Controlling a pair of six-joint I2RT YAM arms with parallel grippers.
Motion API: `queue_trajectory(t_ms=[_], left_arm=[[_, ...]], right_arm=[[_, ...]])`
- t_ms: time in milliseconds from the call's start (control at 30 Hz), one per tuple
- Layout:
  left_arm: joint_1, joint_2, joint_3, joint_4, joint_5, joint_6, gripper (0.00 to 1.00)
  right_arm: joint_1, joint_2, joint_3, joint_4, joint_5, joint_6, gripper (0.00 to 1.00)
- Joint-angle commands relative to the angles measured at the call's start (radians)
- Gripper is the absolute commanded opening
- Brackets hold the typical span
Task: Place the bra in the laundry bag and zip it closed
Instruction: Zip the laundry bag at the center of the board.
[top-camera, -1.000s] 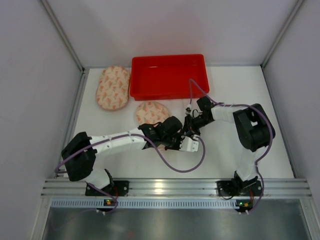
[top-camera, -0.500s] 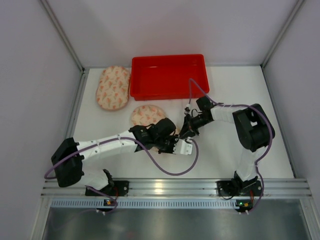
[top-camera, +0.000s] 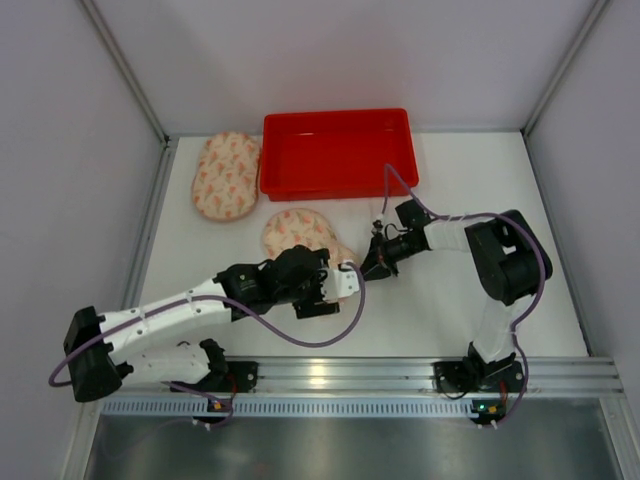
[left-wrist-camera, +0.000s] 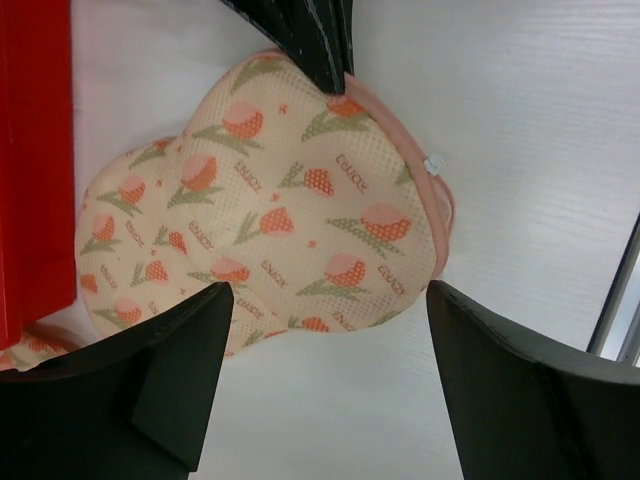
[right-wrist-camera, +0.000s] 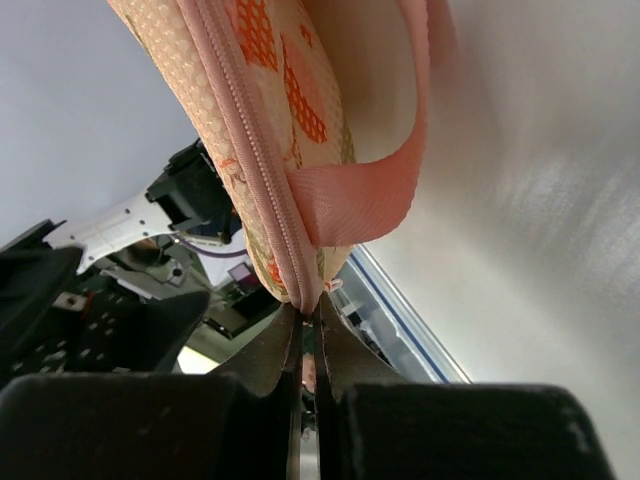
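Laundry bag (left-wrist-camera: 270, 230) edge pinched between right gripper (right-wrist-camera: 308, 312) jaws

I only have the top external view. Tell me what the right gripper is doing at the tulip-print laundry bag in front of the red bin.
Observer: In the right wrist view, the right gripper is shut on the laundry bag, pinching its pink zipper seam.
Operator: Report the zipper there.
Observer: The zipper looks meshed along the stretch in view. A pink fabric loop hangs beside it.
Operator: Now the left gripper.
Observer: In the left wrist view, the left gripper is open, its fingers wide apart and gripping nothing.
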Motion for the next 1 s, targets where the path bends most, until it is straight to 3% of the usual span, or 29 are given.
queue_trajectory(t_ms=[0,100,133,300,967], left_arm=[[-0.006,-0.022,-0.077,0.007,-0.085,-0.024,0.85],[-0.057,-0.059,-0.144,0.051,-0.102,0.034,0.91],[-0.084,-0.072,-0.152,0.061,-0.081,0.058,0.98],[-0.130,-0.080,-0.206,0.151,-0.153,0.106,0.99],[-0.130,0.015,-0.295,0.447,-0.377,0.235,0.99]], right_arm=[[-0.006,-0.028,-0.009,0.105,-0.068,0.086,0.00],[-0.004,-0.017,-0.009,0.121,-0.088,0.112,0.00],[-0.006,-0.015,-0.011,0.127,-0.096,0.123,0.00],[-0.006,-0.014,-0.013,0.139,-0.111,0.134,0.00],[-0.004,-0.029,-0.023,0.110,-0.111,0.094,0.00]])
